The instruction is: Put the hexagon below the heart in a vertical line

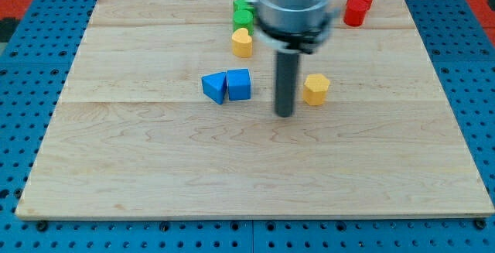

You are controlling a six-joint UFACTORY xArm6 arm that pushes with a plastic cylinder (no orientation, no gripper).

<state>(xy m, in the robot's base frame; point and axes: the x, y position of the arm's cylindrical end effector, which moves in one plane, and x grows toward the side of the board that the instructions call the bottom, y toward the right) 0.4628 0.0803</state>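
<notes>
A yellow heart (242,42) sits near the view's top, left of centre. A yellow hexagon (315,88) lies to the right and lower, near the board's middle. My tip (285,114) rests on the board just left of and slightly below the hexagon, a small gap apart. The rod rises to the arm's grey body (294,5) at the top. The tip stands right of two blue blocks.
A blue triangle (214,87) and a blue cube (239,84) touch side by side left of the tip. Green blocks (244,11) sit above the heart, partly hidden by the arm. Red blocks (357,5) stand at the top right. The wooden board (155,168) lies on a blue pegboard.
</notes>
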